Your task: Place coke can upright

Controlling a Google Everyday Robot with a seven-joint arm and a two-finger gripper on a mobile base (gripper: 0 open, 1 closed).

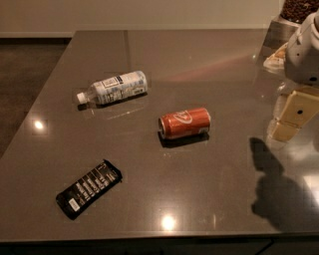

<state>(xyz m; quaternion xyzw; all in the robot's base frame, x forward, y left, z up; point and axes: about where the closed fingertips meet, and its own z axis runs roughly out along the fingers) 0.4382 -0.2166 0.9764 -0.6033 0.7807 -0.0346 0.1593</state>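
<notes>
The coke can (185, 123) lies on its side near the middle of the dark grey table (199, 64), with its silver end facing left and its white script logo facing up. My gripper (291, 118) hangs at the right edge of the view, above the table and well to the right of the can. It touches nothing and holds nothing that I can see. Its shadow falls on the table below it.
A clear plastic bottle (113, 88) with a white label lies on its side to the back left of the can. A flat black packet (88, 188) lies front left. A container of dark beans (298, 10) stands at the back right corner.
</notes>
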